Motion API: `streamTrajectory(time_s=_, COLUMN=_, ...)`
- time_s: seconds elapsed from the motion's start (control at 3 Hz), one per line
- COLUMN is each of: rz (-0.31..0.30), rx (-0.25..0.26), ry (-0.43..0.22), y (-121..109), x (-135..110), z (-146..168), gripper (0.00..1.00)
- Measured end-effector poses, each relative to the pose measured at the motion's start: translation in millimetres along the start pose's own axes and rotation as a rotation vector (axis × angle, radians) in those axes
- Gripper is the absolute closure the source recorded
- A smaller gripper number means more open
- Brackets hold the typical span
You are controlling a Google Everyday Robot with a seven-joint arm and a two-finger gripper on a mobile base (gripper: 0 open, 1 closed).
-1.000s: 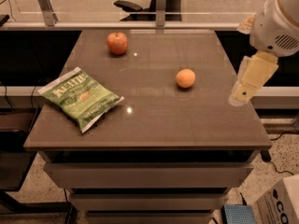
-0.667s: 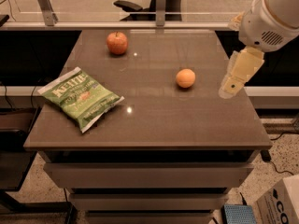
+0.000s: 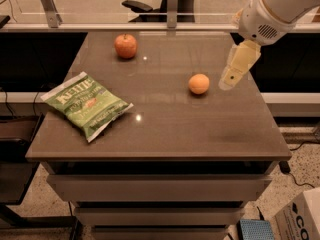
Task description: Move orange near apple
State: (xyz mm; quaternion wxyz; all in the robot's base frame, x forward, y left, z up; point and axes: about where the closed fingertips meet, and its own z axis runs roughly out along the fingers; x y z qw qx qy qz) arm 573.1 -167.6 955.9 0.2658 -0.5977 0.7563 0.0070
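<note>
The orange (image 3: 199, 83) sits right of centre on the brown table (image 3: 165, 124). The apple (image 3: 125, 45), reddish with a dark stem, stands at the back left of the table. My gripper (image 3: 231, 79) hangs from the white arm (image 3: 270, 11) at the upper right, above the table and just right of the orange, apart from it. It holds nothing that I can see.
A green chip bag (image 3: 88, 104) lies on the left front of the table. Drawers are under the tabletop. A cardboard box (image 3: 300, 219) stands on the floor at the lower right. A glass partition with a chair behind it runs along the back.
My arm and gripper have moved left and toward the back, closer to the orange. The orange, apple and chip bag have not moved.
</note>
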Motion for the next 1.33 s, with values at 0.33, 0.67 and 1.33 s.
streamTrajectory(time_s=0.33, rz=0.005, rx=-0.001, ry=-0.015, y=-22.0, x=-6.1, z=14.7, gripper=0.00)
streamTrajectory(time_s=0.67, rz=0.016, rx=0.007, ry=-0.027, y=-39.3, x=-10.4, z=33.7, gripper=0.00)
streamTrajectory(time_s=1.33, rz=0.051, rx=0.000, ry=-0.032, y=-57.8, x=-7.1, z=59.0, gripper=0.00)
